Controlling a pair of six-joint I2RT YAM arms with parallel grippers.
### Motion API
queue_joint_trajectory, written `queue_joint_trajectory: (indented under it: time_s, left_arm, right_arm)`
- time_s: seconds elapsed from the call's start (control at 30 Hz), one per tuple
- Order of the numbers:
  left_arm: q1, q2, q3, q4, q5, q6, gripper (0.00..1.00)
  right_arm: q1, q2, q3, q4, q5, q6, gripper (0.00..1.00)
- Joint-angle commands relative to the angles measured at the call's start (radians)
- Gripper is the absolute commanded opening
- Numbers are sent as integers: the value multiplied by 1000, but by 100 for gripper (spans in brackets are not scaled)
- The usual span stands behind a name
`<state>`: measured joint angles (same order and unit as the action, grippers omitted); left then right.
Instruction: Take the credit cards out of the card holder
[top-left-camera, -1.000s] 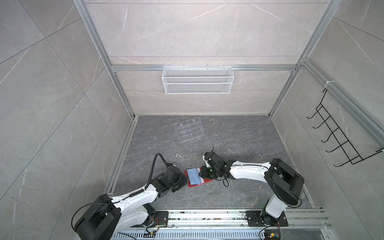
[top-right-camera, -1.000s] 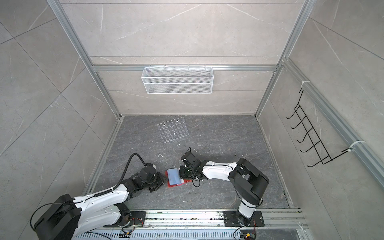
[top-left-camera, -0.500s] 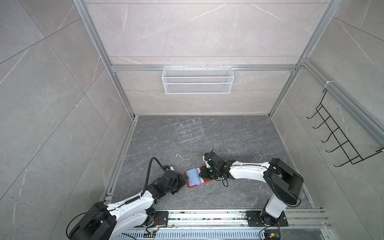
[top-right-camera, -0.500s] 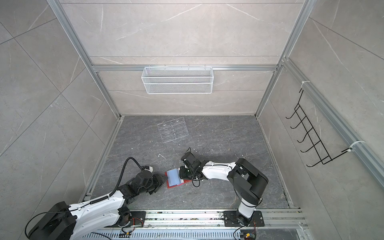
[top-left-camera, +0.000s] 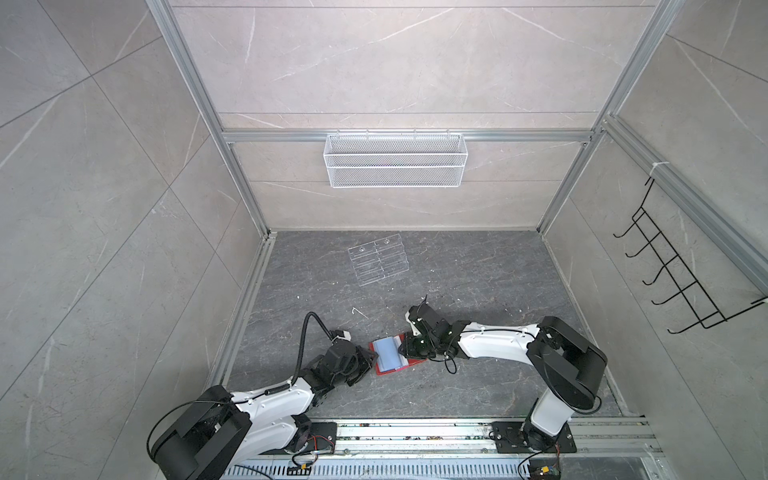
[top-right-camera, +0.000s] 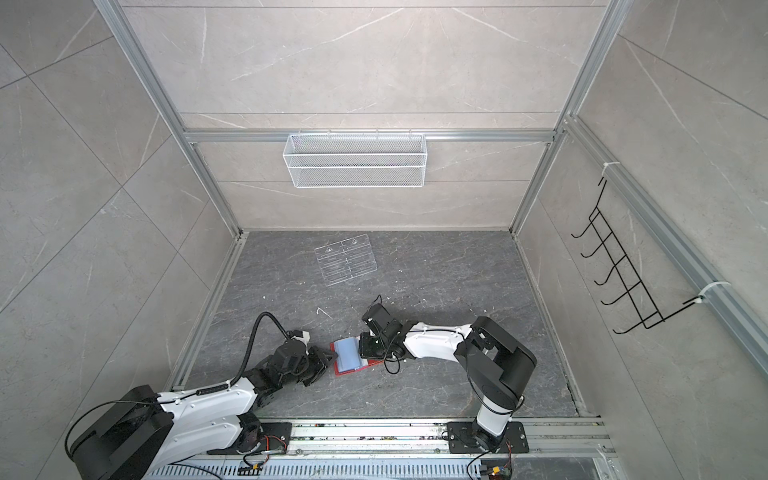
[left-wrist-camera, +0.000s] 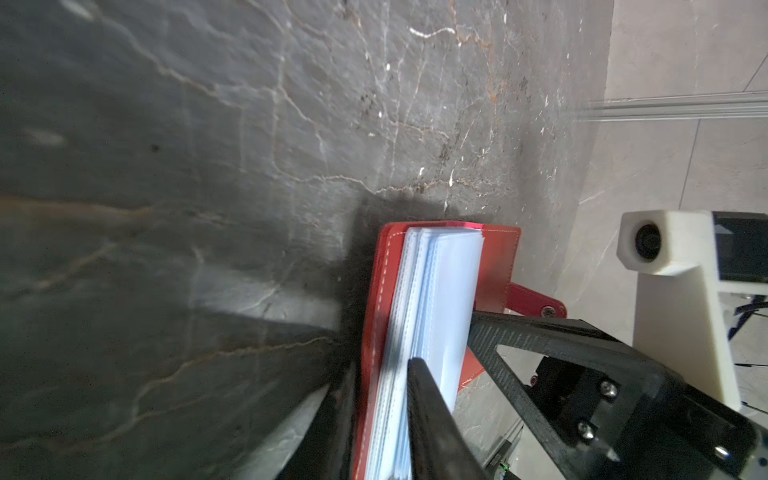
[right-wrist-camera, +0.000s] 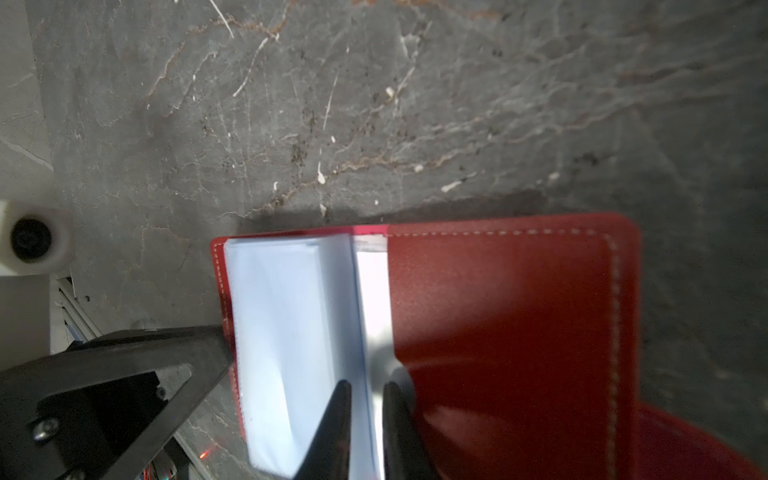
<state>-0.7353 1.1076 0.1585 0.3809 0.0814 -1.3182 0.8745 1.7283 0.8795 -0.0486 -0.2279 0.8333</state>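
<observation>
The card holder (top-left-camera: 411, 365) (top-right-camera: 353, 371) lies open on the dark floor, a red booklet with bluish clear sleeves (top-left-camera: 386, 353) fanned up. No credit cards show; they are hidden. My left gripper (top-left-camera: 372, 356) (top-right-camera: 330, 358) is at the holder's left edge. In the left wrist view its fingers (left-wrist-camera: 428, 415) straddle the red cover (left-wrist-camera: 374, 316) and part of the sleeve stack, and my left gripper (left-wrist-camera: 382, 374) is closing on them. My right gripper (top-left-camera: 402, 348) (right-wrist-camera: 366, 388) pinches a single sleeve (right-wrist-camera: 374, 299) near the spine, beside the flat right cover (right-wrist-camera: 519, 332).
A clear acrylic rack (top-left-camera: 379, 259) lies on the floor further back. A white wire basket (top-left-camera: 395, 160) hangs on the back wall and a black hook rack (top-left-camera: 673, 278) on the right wall. An aluminium rail (top-left-camera: 415, 432) runs along the front.
My left gripper drew back slightly, then came in again to the holder's left edge and is closing on the cover and sleeves. The right gripper kept its place and grip.
</observation>
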Motion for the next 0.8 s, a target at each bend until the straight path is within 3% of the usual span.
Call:
queue_joint_trajectory:
  time_s: [0.0, 0.17, 0.57, 0.67, 0.77]
  left_arm:
    - [2, 23, 7, 107, 24, 31, 21]
    - [5, 26, 16, 102, 29, 46, 12]
    - [6, -28, 26, 39, 38, 74, 0]
    - [6, -50, 25, 15, 34, 78, 0]
    - [6, -78, 19, 5, 27, 78, 0]
  right_arm:
    - [-3, 22, -16, 8, -1, -23, 19]
    - [-3, 25, -15, 9, -1, -25, 19]
    - [-3, 7, -7, 4, -7, -29, 19]
    - [-3, -51, -16, -10, 17, -30, 32]
    - [-2, -115, -16, -31, 29, -40, 58]
